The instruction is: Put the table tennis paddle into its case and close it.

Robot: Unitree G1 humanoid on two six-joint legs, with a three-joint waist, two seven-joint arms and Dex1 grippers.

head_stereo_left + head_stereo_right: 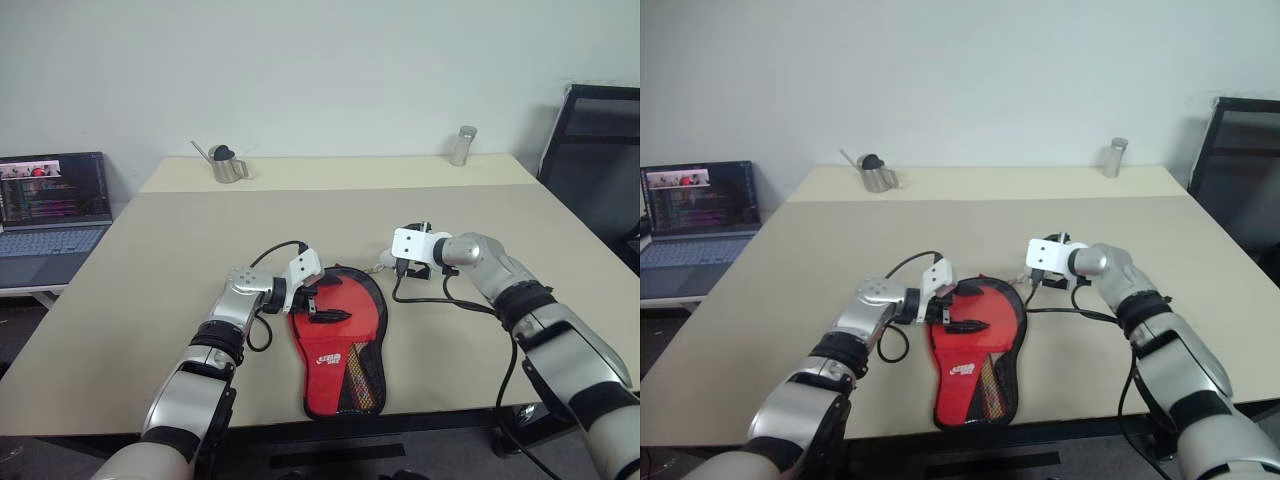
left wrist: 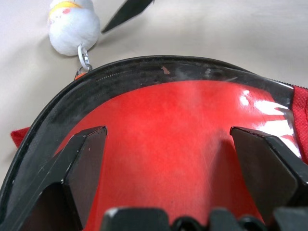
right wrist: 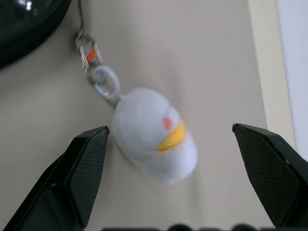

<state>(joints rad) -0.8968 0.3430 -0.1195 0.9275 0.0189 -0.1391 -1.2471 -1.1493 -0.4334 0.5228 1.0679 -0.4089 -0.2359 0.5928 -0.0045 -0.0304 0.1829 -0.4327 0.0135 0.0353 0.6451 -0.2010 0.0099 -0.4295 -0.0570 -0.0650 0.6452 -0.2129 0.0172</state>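
The case (image 1: 332, 362) lies flat near the table's front edge, red logo side and mesh panel up. Its round end is unzipped, and the table tennis paddle's glossy red face (image 2: 168, 101) shows inside the black zipper rim (image 2: 144, 72). My left gripper (image 1: 322, 304) is open just above that red face, a finger to each side in the left wrist view. A white plush duck charm (image 3: 154, 137) hangs from the zipper by a metal ring (image 3: 105, 83) and rests on the table beside the case. My right gripper (image 3: 169, 129) is open around the charm without touching it.
A metal watering can (image 1: 228, 165) and a small glass jar (image 1: 462, 146) stand at the table's far edge. A laptop (image 1: 55, 215) sits on a side desk to the left, a black chair (image 1: 600, 150) to the right. My right arm's black cable (image 1: 440, 300) trails on the table.
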